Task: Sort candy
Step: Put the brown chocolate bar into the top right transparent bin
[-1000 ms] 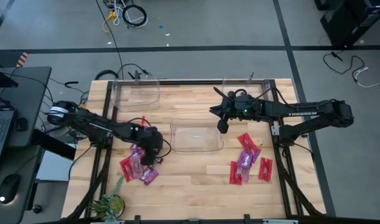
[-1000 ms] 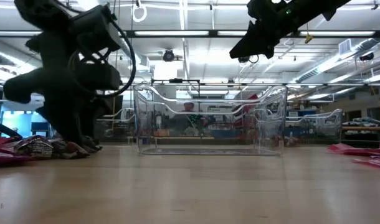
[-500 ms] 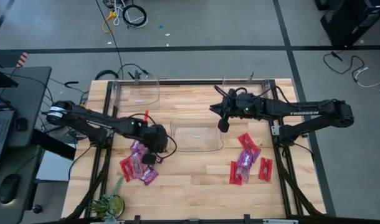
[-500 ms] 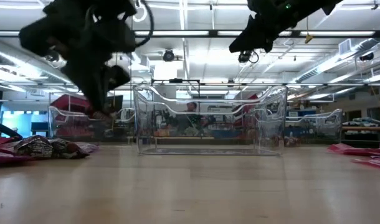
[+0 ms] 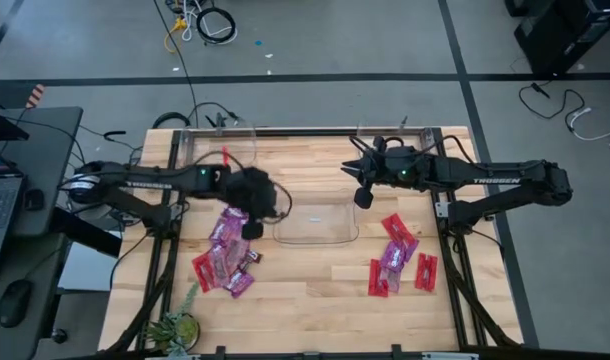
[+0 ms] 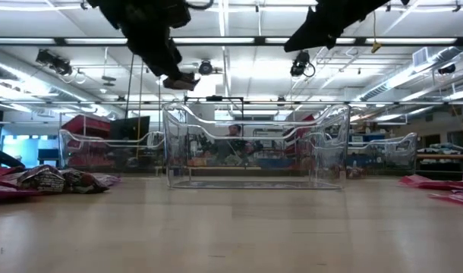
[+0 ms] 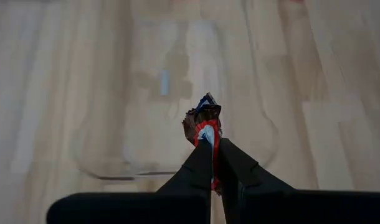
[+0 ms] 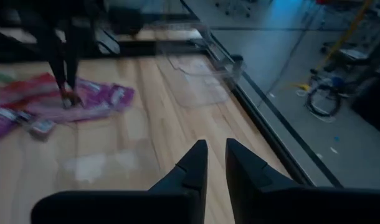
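The candy lies in two piles: purple, red and brown packets at the near left [image 5: 225, 258], and red and purple ones at the near right [image 5: 397, 258]. My left gripper [image 5: 253, 229] hangs high between the left pile and the clear middle bin [image 5: 316, 237], shut on one dark brown and red packet [image 7: 204, 119], which also shows in the low view [image 6: 181, 80]. My right gripper [image 5: 363, 198] hovers high over the middle bin's far right corner. Its fingers [image 8: 199, 163] are a narrow gap apart with nothing between them. My left gripper pinches the dark brown and red packet by one end [image 7: 207, 138] between its two fingers. The fingers slant down toward the middle bin. The packet sticks out past the fingertips, lifted well clear of the table.
Two more clear bins stand along the far edge, one at the left [image 5: 221, 152] and one at the right [image 5: 395, 140]. Bare wood lies between the two piles in front of the middle bin. A small plant [image 5: 175, 325] sits at the near left corner.
My left gripper has risen from the left pile with one packet, lifting it clear, and has moved toward the middle bin while turning a little. My right gripper has risen a little.
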Controlling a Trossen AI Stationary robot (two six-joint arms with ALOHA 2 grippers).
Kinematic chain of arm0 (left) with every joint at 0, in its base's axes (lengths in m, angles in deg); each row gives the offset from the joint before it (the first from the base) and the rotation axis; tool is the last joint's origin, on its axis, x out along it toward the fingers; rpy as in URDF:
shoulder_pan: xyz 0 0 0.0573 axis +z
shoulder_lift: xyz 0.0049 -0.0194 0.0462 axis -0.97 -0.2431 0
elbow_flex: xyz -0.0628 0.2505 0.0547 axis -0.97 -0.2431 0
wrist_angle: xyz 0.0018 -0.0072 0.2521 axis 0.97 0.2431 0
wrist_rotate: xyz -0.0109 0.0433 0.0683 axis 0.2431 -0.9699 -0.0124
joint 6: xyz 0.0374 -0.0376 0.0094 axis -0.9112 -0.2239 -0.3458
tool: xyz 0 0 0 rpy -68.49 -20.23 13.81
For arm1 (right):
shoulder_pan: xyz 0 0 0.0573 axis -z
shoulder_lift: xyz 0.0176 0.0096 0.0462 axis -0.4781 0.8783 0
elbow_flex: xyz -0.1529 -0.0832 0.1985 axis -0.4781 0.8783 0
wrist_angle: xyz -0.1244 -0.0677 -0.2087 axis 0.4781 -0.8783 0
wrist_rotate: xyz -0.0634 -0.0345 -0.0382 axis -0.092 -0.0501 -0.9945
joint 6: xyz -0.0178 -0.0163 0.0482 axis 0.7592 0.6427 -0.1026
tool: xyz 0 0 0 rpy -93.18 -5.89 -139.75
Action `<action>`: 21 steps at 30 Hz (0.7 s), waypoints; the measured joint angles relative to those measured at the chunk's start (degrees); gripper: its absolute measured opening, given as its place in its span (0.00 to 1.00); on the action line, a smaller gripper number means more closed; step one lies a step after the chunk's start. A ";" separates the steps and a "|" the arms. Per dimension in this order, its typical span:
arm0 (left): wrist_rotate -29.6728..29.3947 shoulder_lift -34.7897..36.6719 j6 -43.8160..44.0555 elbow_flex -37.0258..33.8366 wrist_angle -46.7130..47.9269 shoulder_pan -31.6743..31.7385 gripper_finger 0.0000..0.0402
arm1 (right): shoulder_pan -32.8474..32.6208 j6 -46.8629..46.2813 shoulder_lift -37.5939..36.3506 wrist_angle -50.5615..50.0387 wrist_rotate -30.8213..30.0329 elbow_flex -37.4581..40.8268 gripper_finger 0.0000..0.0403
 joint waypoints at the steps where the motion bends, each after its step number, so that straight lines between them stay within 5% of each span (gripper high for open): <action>1: 1.30 -0.04 -0.57 -0.14 -3.45 1.24 0.03 | 0.00 -0.02 0.00 -0.92 -0.51 0.02 0.12; 9: 18.42 -2.35 1.16 -2.20 -24.66 12.92 0.03 | -0.75 -0.06 2.45 1.22 0.78 1.99 0.20; 21: 31.35 -12.19 7.00 -2.04 -43.21 18.71 0.03 | -3.36 3.15 8.46 13.68 2.20 2.03 0.28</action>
